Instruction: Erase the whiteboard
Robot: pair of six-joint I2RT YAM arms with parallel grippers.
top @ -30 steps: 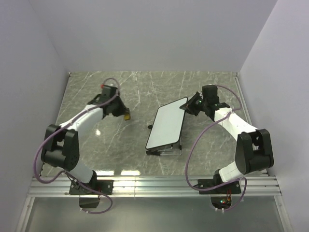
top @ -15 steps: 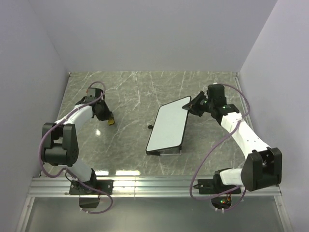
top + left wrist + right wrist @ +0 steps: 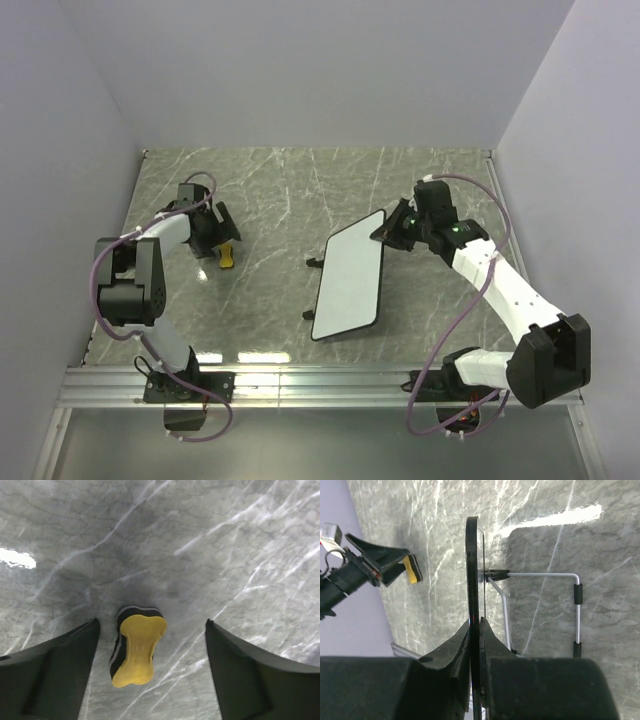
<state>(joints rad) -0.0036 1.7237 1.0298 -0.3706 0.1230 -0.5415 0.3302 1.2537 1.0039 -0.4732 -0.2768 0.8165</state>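
whiteboard (image 3: 348, 277) is looking clean, right end effector (image 3: 475, 624) clamping its edge. left end effector (image 3: 151, 626) is just popping open, dropping the eraser (image 3: 137, 652) between its fingers; wiping's probably done.

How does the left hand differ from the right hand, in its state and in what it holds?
The left hand stands open; the right hand is shut. The left hand holds nothing: the eraser lies on the table between its fingers, apart from both, while the right hand clamps the edge of the whiteboard. Both hands have two black fingers.
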